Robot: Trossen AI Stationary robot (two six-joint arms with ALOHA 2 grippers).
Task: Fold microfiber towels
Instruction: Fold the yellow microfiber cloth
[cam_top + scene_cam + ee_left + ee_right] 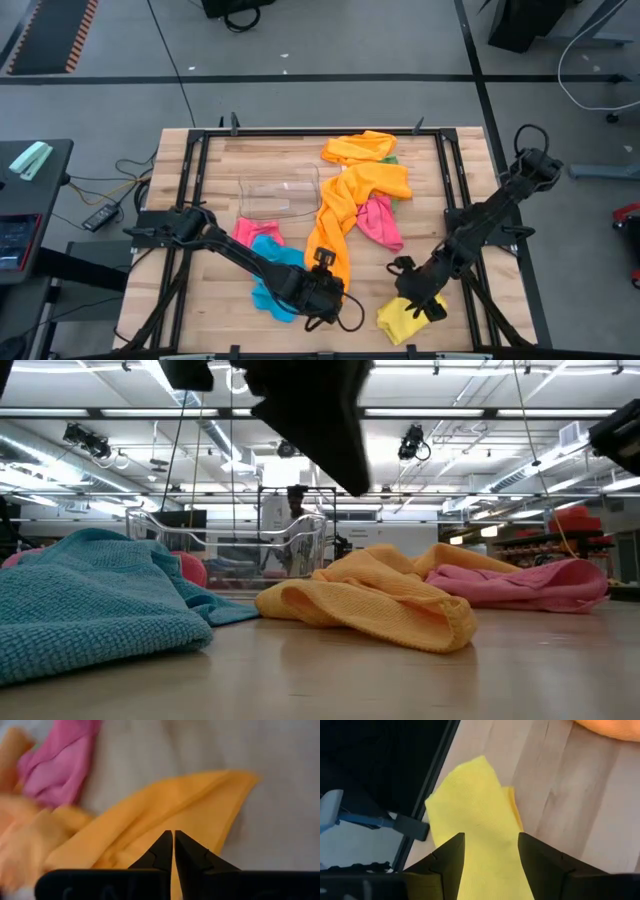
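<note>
At the near edge of the wooden table (215, 190), the right gripper (491, 851) is hovering over a yellow towel (475, 825), its two fingers standing apart with the cloth showing between them (not pinching it). That towel is lying folded at the near right corner (408, 318), one edge reaching the table's black frame.

Just left of it, the left gripper (173, 842) is sitting with its fingers pressed together, nothing between them that can be made out. It is pointing at a long orange towel (345, 215), which is stretching from the gripper's spot up toward the middle of the table. A blue towel (275, 275) is lying bunched under the left arm, and in the low view it is filling the near left (95, 595).

A pink towel (380, 222) is lying crumpled just right of the orange strip, touching it. Another pink one (255, 232) is peeking out beside the blue.

Farther back, a clear plastic bin (279, 195) is standing left of the orange strip. At the far edge a second orange towel (362, 148) is lying heaped, with a bit of green cloth (390, 158) showing at its side.
</note>
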